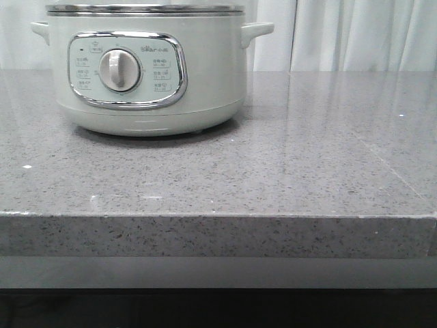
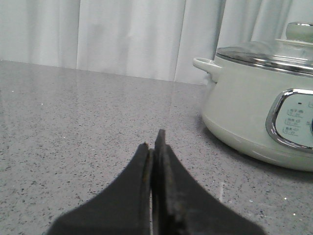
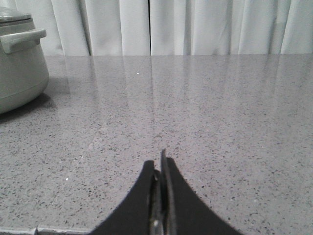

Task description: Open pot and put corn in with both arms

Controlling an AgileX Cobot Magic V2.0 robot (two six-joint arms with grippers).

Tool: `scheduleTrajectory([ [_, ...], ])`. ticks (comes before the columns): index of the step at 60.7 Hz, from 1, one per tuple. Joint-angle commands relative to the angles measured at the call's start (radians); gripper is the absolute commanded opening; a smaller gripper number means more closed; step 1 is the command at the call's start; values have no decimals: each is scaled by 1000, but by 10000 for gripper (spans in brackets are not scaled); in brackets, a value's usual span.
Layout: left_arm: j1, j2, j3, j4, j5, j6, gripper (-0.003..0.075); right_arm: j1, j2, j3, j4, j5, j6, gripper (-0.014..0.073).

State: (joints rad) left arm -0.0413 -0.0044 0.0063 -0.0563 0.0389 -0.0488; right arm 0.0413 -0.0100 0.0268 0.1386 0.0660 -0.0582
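Only the tips of the robot show, and only in the two wrist views; the front view has none of it. The left tool (image 2: 154,147) is a pair of matte black fingers (image 2: 134,196) that broaden from narrow, blunt tips into wide curved shoulders at the base, with a slightly rough, scuffed inner edge along the seam between them. The right tool (image 3: 160,166) has the same build: two matte black fingers (image 3: 183,210), thin and tapered at the tips, flaring outward lower down, with a small pale glint low in the seam. No cables, screws or markings can be made out.
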Motion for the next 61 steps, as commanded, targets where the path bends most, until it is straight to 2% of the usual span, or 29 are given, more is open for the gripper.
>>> scheduleTrajectory([
  [1,-9,-18,5,-1,-82,-2,-20,-3,-23,1,-5,-72,-2,-68],
  [24,-9,-18,5,-1,-82,-2,-20,-3,-23,1,-13,-84,4,-68],
  [38,-9,-18,5,-1,-82,-2,-20,-3,-23,1,-150,-144,115,-68],
  [61,-9,-18,5,-1,-82,-2,-20,-3,-23,1,-150,-119,115,-68],
])
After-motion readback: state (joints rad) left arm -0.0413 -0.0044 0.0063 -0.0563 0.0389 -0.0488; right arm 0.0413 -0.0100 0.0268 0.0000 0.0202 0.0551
